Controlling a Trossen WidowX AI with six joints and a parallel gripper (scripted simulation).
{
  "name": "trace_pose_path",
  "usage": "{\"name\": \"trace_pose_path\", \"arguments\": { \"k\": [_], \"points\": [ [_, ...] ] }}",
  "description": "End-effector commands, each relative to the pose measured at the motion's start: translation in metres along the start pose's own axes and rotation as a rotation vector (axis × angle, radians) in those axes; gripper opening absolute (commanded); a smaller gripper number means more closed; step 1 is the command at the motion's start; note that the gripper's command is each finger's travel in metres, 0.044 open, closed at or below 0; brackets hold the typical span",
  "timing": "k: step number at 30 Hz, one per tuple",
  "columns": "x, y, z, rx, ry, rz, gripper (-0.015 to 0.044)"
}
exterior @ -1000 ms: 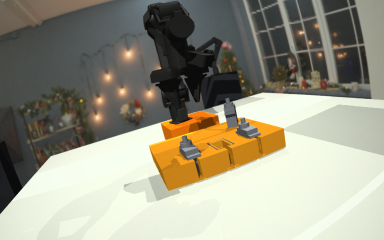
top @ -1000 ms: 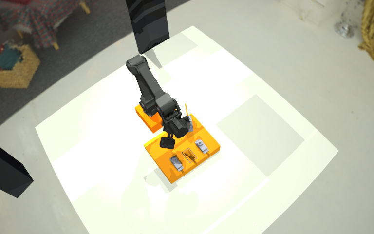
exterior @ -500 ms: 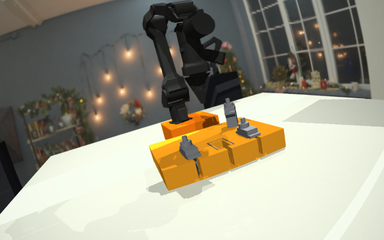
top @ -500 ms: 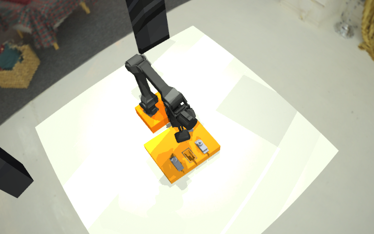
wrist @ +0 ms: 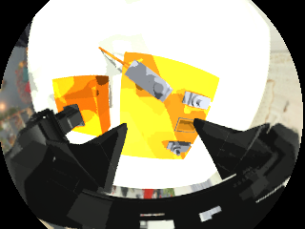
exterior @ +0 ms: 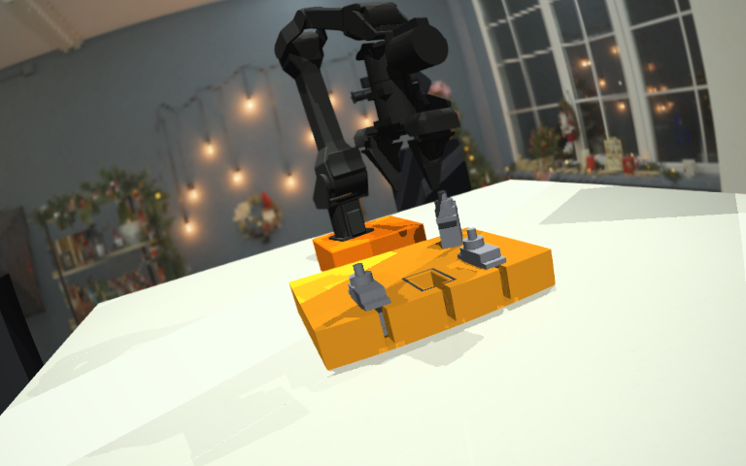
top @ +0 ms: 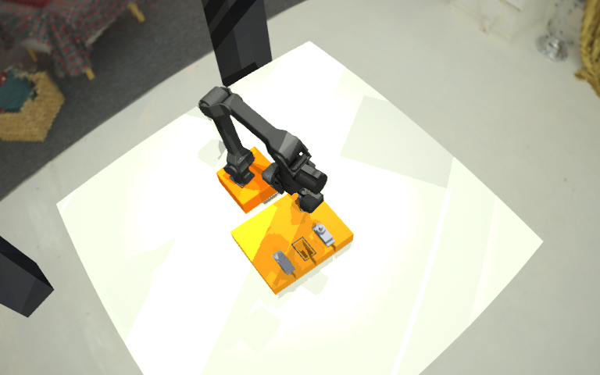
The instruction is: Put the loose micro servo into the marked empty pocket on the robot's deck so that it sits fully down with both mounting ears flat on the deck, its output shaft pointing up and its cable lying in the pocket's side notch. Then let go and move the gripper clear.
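Note:
The loose grey micro servo [exterior: 450,229] [wrist: 148,81] stands at the back of the yellow-orange deck [top: 256,225] [exterior: 357,346] [wrist: 138,114], shaft end up in the exterior view. Its orange cable [wrist: 113,56] runs off past the deck edge in the wrist view. In the top view the arm hides most of this servo. The marked pocket [top: 304,248] [exterior: 434,280] [wrist: 186,125] is empty, with a side notch to the deck's front face. My gripper [exterior: 418,190] [wrist: 162,124] is open and empty, above the deck's back part; the servo shows beyond the fingertips, not between them.
One seated servo [top: 323,235] [exterior: 482,253] [wrist: 196,100] and another seated servo [top: 283,262] [exterior: 369,292] [wrist: 178,144] flank the pocket. The arm's orange base block [top: 248,202] [exterior: 343,255] [wrist: 91,95] stands behind the deck. A dark pillar [top: 241,44] rises behind the table.

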State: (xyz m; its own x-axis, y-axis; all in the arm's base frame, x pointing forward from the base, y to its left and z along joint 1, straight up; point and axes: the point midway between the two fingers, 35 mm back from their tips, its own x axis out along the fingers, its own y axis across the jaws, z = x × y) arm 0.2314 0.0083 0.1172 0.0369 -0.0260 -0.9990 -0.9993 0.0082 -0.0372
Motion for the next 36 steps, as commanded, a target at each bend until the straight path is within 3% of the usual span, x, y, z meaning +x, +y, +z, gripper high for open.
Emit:
{"name": "trace_pose_path", "arguments": {
  "k": [1, 22, 36],
  "points": [
    [-0.001, 0.003, 0.01, -0.132, -0.009, -0.003, 0.044],
    [-0.002, 0.022, 0.059, -0.848, -0.03, 0.0, 0.044],
    [0.024, 0.023, 0.061, -0.871, -0.03, 0.0, 0.044]
  ]
}}
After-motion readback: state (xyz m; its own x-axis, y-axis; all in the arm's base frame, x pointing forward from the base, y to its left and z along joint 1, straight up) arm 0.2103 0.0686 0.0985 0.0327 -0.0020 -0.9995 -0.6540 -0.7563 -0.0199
